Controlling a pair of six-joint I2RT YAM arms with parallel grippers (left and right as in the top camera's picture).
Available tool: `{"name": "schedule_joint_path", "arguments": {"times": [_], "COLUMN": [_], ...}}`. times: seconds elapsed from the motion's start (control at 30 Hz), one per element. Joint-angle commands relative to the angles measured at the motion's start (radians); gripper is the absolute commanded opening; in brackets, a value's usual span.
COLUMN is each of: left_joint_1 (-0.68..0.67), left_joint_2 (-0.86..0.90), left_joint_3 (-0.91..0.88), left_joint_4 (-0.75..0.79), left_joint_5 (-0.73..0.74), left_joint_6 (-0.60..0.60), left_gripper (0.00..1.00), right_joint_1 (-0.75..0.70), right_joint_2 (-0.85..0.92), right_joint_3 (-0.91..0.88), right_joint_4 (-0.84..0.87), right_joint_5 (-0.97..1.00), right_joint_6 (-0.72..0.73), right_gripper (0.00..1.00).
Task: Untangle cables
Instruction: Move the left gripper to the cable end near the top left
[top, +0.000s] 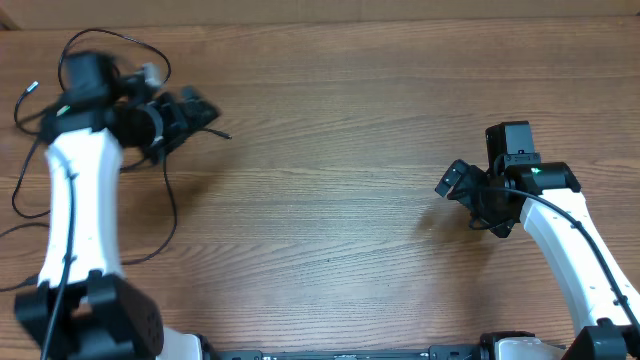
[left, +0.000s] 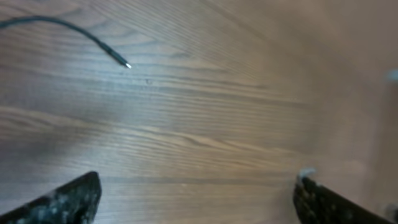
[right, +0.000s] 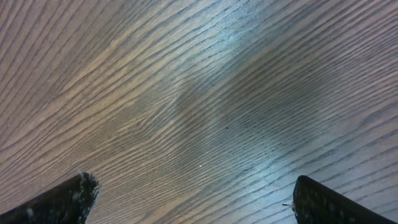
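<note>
Now my left fingers (left: 62, 202) stand wide apart and empty near the cables' (left: 93, 38) loose plug end, probably staging a pick. My right fingers (right: 62, 199) are equally apart above bare desk (top: 330, 150).

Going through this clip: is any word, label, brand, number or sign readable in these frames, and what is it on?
None can be read in any view.
Table: bare wood grain, no print.
Cables: plain black; the plug end is too small to show any marking.
Right arm: a small green light, no lettering visible.
</note>
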Motion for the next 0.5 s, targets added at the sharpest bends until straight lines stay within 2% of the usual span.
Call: {"name": "schedule_joint_path", "arguments": {"times": [0.0, 0.03, 0.13, 0.33, 0.47], "left_joint_1": [-0.124, -0.162, -0.203, -0.214, -0.182], "left_joint_2": [0.104, 0.144, 0.22, 0.334, 0.391], "left_joint_3": [0.11, 0.121, 0.121, 0.121, 0.121], "left_joint_4": [-0.043, -0.051, -0.039, 0.041, 0.122], "left_joint_5": [-0.393, -0.509, -0.644, -0.537, -0.497], "left_joint_6": [-0.027, -0.075, -0.144, -0.179, -0.34], "left_gripper": [1.0, 1.0, 1.0, 1.0, 1.0], "right_joint_1": [-0.004, -0.004, -0.004, -0.004, -0.004], "right_joint_2": [0.001, 0.001, 0.001, 0.001, 0.001], "right_joint_3": [0.003, 0.003, 0.003, 0.003, 0.003], "right_joint_4": [0.004, 0.004, 0.004, 0.004, 0.004], "right_joint_5": [0.014, 0.014, 0.014, 0.014, 0.014], "right_joint_6": [-0.003, -0.003, -0.003, -0.003, -0.003], "right_gripper": [1.0, 1.0, 1.0, 1.0, 1.0]}}
